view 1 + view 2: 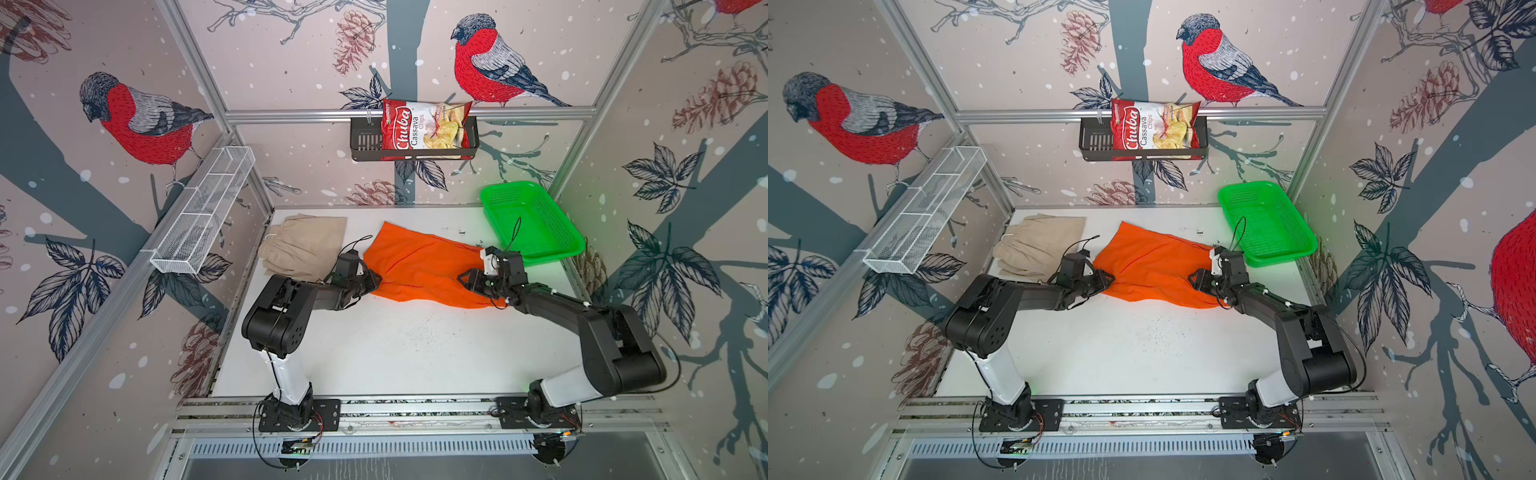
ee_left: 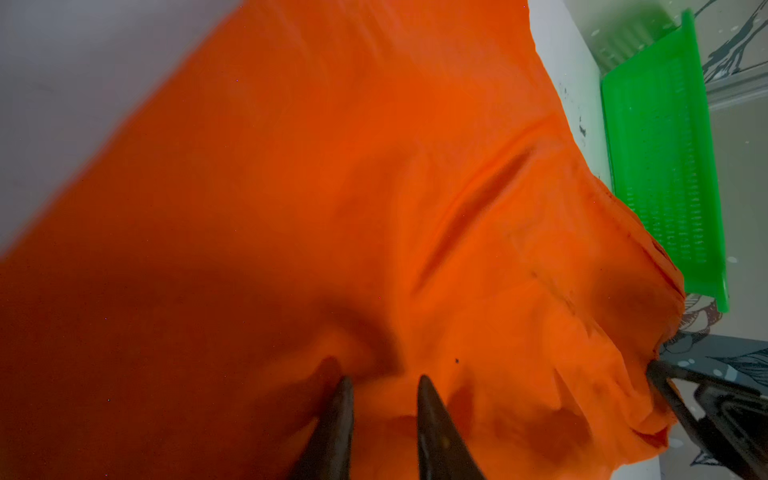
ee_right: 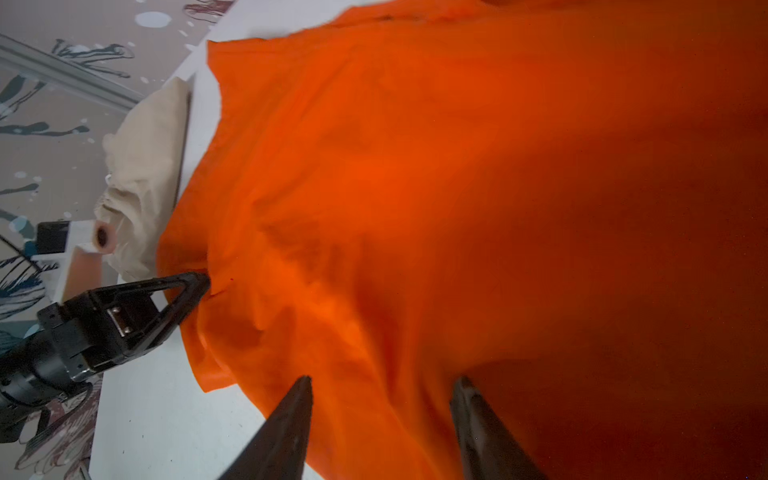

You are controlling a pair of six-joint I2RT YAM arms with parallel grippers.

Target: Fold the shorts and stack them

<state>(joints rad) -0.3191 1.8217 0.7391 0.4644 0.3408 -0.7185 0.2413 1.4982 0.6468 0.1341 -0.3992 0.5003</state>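
Orange cloth fills the middle of both top views. The orange shorts (image 1: 419, 270) are stretched over the white table (image 1: 395, 357), slanting from upper left to lower right of centre, between the two arms. The left gripper (image 1: 375, 277) meets their left edge. In the left wrist view its fingers (image 2: 343, 415) stand only a little apart with a bunch of orange cloth caught between them. In the right wrist view its tip bites into a puckered edge of the cloth (a firm pinch, by the look of it). The right gripper (image 1: 464, 277) lies over the right end of the shorts, just below and left of the green basket (image 1: 552, 258), which sits right of centre in the frame. Its fingers (image 3: 291, 424) are spread wider, with orange cloth between them; whether they pinch it I cannot tell. The beige shorts (image 1: 303, 245) lie in a neat heap left of centre, just above the left arm and apart from the orange pair.
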